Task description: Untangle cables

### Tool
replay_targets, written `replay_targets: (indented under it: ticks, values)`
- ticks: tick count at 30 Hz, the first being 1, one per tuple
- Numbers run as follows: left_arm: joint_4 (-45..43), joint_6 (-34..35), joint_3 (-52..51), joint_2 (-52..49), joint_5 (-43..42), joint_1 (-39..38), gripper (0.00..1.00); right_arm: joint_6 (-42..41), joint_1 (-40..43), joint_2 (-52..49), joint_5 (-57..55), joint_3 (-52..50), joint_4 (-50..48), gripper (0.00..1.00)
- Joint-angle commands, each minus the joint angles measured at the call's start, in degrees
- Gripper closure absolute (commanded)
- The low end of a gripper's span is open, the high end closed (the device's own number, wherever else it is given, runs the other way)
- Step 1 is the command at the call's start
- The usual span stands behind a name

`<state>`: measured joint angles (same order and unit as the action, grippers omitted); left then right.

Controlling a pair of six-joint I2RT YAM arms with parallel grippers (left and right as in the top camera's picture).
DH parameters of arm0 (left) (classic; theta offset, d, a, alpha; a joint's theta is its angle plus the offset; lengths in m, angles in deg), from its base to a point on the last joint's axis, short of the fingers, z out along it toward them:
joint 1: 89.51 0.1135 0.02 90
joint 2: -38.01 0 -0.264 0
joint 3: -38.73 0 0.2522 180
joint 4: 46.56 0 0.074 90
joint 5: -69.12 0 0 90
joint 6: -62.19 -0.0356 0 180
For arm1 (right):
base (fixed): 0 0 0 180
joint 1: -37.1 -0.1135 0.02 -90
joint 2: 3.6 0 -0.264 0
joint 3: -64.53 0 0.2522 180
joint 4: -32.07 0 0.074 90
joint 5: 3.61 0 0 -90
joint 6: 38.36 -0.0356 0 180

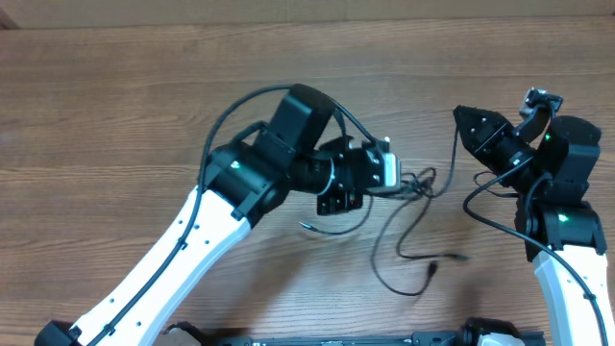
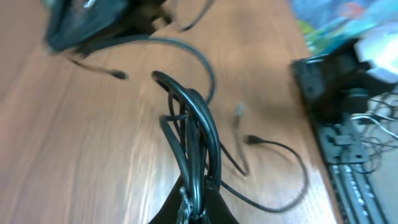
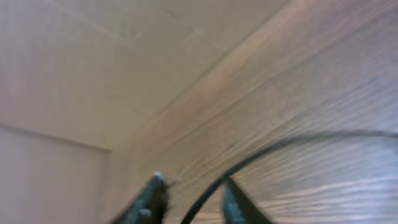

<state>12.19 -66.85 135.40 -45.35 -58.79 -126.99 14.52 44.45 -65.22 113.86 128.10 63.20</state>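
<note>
Several thin black cables (image 1: 415,231) hang tangled above the wooden table, right of centre. My left gripper (image 1: 402,176) is shut on a bunch of them; in the left wrist view the jaws (image 2: 200,208) pinch a looped bundle (image 2: 194,115) that rises from them. Loose plug ends hang at the left (image 1: 307,227) and the lower right (image 1: 462,258). My right gripper (image 1: 465,125) is held above the table to the right of the tangle. In the right wrist view its fingers (image 3: 194,194) are apart, and one black cable (image 3: 273,148) runs between them without being pinched.
The wooden table (image 1: 115,115) stretches to the left and the back. A black frame with wires (image 2: 339,106) runs along the table's front edge. The right arm's dark gripper (image 2: 93,25) shows at the top left of the left wrist view.
</note>
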Motion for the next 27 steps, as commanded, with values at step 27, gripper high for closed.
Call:
replay_targets:
  ticks: [27]
  values:
    - [-20.04,36.39,0.42,1.38,3.37,3.28,0.96,6.19,-0.22,0.52,42.71,0.70,-5.84,0.32]
